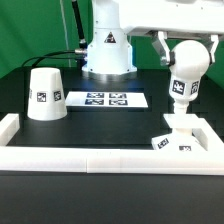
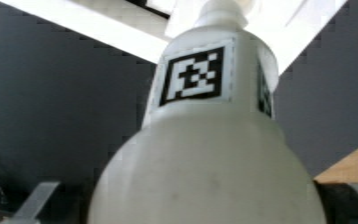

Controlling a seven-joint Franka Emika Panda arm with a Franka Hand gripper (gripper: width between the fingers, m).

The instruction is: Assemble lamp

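My gripper (image 1: 187,52) is shut on the round head of the white bulb (image 1: 185,85), holding it upright at the exterior view's right. The bulb's narrow stem points down onto the flat square base (image 1: 178,140), which lies in the corner of the white rail; I cannot tell whether stem and base touch. The wrist view is filled by the bulb (image 2: 208,130) with its square tag, narrow end away from the camera, and dark fingers (image 2: 34,198) at its sides. The truncated-cone shade (image 1: 46,95) stands alone on the table at the exterior view's left.
The marker board (image 1: 106,99) lies flat at the table's middle in front of the white robot pedestal (image 1: 107,50). A raised white rail (image 1: 100,158) runs along the front edge and up both sides.
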